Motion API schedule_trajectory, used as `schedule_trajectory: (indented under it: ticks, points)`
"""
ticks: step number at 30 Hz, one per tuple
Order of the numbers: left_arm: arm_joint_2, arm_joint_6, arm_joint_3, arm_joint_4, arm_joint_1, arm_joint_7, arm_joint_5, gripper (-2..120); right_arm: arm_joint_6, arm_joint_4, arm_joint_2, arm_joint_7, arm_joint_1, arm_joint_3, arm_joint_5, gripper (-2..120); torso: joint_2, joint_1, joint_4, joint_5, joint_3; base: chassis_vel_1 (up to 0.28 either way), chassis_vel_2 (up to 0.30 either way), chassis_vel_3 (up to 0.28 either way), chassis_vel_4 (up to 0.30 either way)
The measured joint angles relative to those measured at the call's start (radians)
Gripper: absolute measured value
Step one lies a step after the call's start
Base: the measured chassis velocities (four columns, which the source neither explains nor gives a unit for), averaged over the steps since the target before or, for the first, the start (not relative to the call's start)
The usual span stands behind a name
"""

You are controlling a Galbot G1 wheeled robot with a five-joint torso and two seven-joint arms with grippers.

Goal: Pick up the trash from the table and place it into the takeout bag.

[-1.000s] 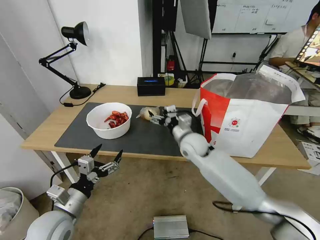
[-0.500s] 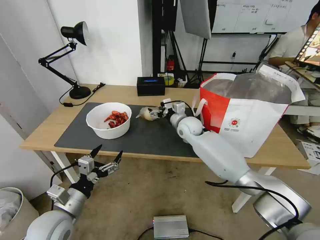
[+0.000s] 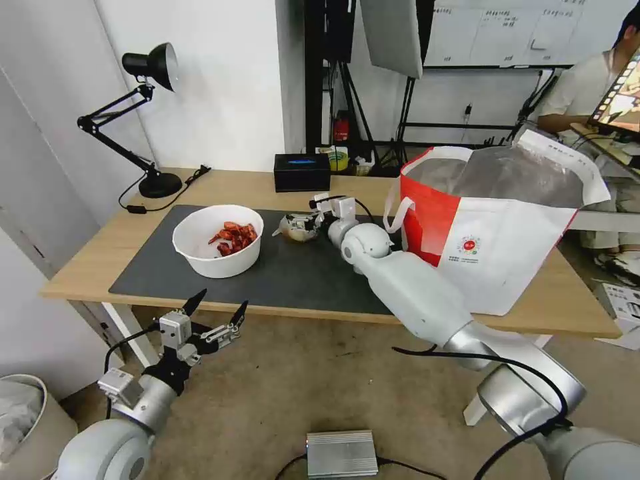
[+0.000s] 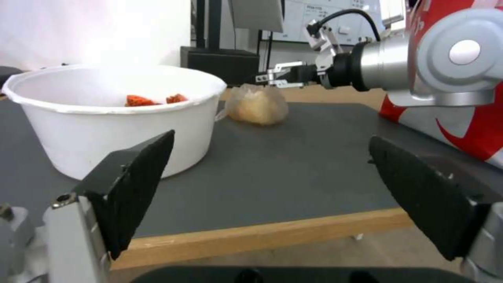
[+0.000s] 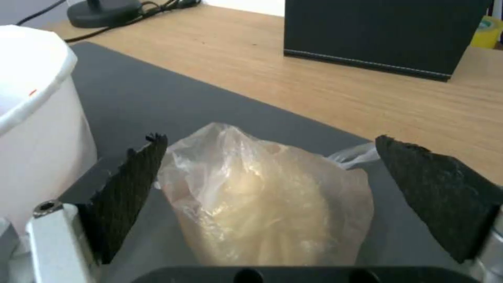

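Observation:
The trash on the table (image 3: 93, 267) is a white bowl (image 3: 200, 250) of red crayfish shells (image 3: 233, 237) and a small clear bag with a whitish lump (image 3: 288, 229). Both lie on the dark mat (image 3: 300, 280). My right gripper (image 3: 303, 222) is open and low over the mat, and its fingers straddle the small bag (image 5: 267, 196). The takeout bag (image 3: 493, 227) stands open at the right. My left gripper (image 3: 213, 315) hangs open in front of the table's front edge, facing the bowl (image 4: 115, 114) with nothing between its fingers.
A black tissue box (image 3: 302, 172) stands behind the mat, just beyond the small bag. A black desk lamp (image 3: 143, 120) is at the back left corner. A grey bin (image 3: 27, 420) and a metal box (image 3: 341, 453) sit on the floor.
My right arm has stretched forward and left across the mat, carrying its gripper onto the small bag. The left arm has barely moved.

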Motion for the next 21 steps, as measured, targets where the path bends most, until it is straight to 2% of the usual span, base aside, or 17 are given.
schedule_trajectory:
  ticks: [11,21]
  points:
    - [0.000,-0.008,0.009,0.008,-0.008,0.000,0.002,100,-0.032,-0.030,0.022,0.004,0.013,-0.005,-0.017,100,0.000,0.000,-0.0001,0.0001,0.000,0.000,0.000,0.000,0.000]
    - [-0.003,-0.008,0.013,0.005,-0.006,0.000,0.005,100,-0.074,-0.126,0.059,-0.033,0.040,0.011,-0.046,100,0.000,0.000,-0.0001,0.0000,0.000,0.000,0.000,0.000,0.000]
